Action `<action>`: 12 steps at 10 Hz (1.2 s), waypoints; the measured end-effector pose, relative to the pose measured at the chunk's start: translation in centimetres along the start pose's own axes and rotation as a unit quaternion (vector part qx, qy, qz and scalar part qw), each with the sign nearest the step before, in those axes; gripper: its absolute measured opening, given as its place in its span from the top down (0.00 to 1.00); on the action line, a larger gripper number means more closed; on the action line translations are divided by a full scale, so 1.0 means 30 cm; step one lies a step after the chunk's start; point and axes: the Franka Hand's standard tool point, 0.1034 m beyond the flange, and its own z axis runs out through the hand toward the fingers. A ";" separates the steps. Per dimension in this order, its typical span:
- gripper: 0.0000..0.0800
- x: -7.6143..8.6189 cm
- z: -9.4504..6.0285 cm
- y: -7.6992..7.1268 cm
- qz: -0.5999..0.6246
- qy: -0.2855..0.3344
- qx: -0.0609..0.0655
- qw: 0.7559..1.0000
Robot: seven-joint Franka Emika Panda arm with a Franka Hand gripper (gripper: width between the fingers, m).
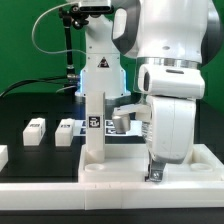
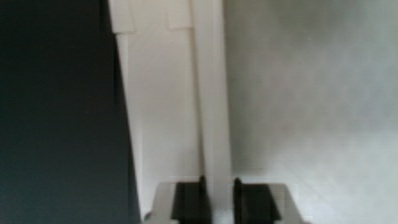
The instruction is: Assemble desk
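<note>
**Claw (image 1: 155,176) clenched on the rim of the panel (image 1: 115,165), one leg upright.**

Starting at the exterior view's left, we see two loose legs (image 1: 35,130) (image 1: 66,129) lying near each other but apart on the dark tabletop (image 1: 30,105), tags showing. Next, an upright leg (image 1: 93,135) stands at the panel's left end, its tag facing the camera. The white panel lies flat in the foreground and reaches the exterior view's right edge. Towards that right end the arm reaches straight down, and the claw meets the panel's near edge. In the wrist view we find the two dark fingers (image 2: 189,200) on either side of the thin raised rim (image 2: 214,100), pressed close against it. The panel's flat face lies on one side and the dark tabletop on the other.
</note>
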 end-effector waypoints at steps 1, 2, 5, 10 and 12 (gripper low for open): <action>0.85 0.000 0.000 0.000 0.000 0.000 0.000 1.000; 0.62 -0.001 0.000 0.000 0.001 0.000 0.000 1.000; 0.25 -0.004 0.001 0.001 0.001 0.000 0.000 1.000; 0.19 -0.010 0.001 0.001 0.003 0.000 0.000 1.000; 0.19 -0.011 0.001 0.001 0.003 0.000 0.000 1.000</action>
